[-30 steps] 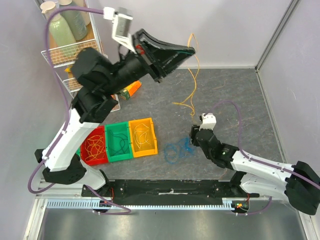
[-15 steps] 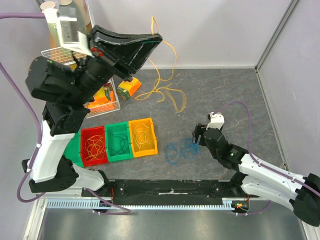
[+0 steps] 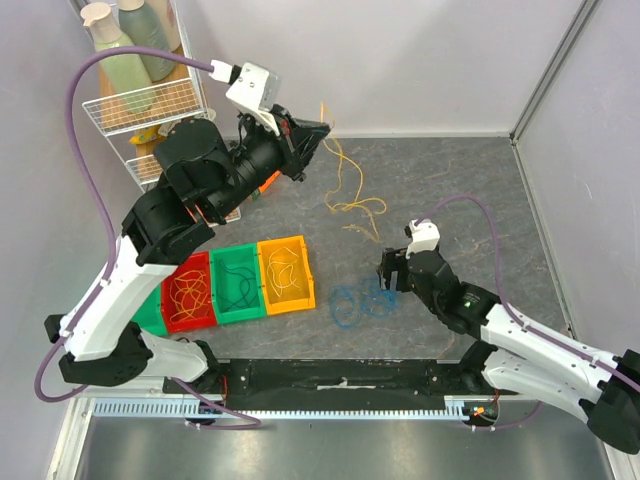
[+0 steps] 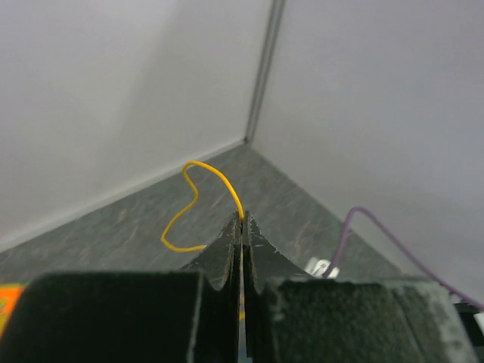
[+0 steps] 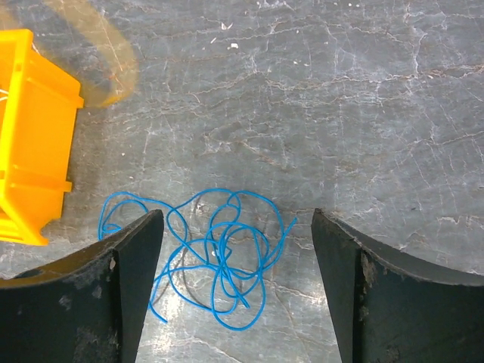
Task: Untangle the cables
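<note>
Your left gripper [image 3: 318, 132] pinches a yellow cable [image 4: 195, 162] at the upper middle. Your right gripper [image 5: 237, 219], spread wide, hangs empty over blue cables [image 5: 219, 257].

Yellow cables [image 3: 352, 207] dangle lifted; blue cables [image 5: 219, 261] lie tangled.

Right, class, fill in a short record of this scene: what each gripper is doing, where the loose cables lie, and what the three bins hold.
left gripper: shut on a yellow cable, high above the table
yellow cable: dangles from that gripper towards the table
right gripper: open, fingers either side of the blue cables
blue cables: tangled heap on the table, beside the yellow bin
red bin: orange cables
green bin: dark green cables
yellow bin: yellow cables
</note>
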Controlling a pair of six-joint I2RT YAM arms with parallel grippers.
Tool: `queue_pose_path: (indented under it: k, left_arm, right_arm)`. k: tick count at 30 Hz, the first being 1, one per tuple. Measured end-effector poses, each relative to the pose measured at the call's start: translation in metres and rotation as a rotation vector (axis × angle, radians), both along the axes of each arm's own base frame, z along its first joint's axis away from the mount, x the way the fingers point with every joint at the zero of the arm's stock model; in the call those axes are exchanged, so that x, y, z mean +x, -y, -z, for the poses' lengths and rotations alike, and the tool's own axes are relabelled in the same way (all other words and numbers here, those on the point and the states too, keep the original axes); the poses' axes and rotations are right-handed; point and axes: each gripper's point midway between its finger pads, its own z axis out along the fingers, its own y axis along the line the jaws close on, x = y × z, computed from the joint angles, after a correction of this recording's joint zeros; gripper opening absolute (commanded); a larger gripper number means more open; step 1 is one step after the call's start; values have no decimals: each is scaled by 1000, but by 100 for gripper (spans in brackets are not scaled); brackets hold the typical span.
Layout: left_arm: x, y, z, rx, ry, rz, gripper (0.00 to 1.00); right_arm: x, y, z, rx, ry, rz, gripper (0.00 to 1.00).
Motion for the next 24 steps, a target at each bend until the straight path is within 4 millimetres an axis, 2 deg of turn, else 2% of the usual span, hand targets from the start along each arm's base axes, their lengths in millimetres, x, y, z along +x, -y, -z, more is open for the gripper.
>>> queue_pose_path:
  k: [4,8,10,14,18,24]
  left_arm:
    - [11,-28,29,118,-43,-131,2]
    - [24,-77,40,190,-66,-288,2]
    - [34,-114,44,215,-88,-396,2]
    - [50,-200,54,259,-160,-666,2]
    - [55,-266,74,298,-240,-884,2]
    - [53,-349,124,376,-394,-1202,2]
  right_arm:
    - [-1,1,4,-26,-10,-17,87]
    - [-3,-2,12,-56,-29,-43,87]
    - [-3,-3,15,-72,-37,-56,87]
    - [-3,-4,15,-84,-37,-76,88]
    - [-4,-5,15,-91,-34,-91,88]
    - [-7,-14,10,-67,-46,-139,89]
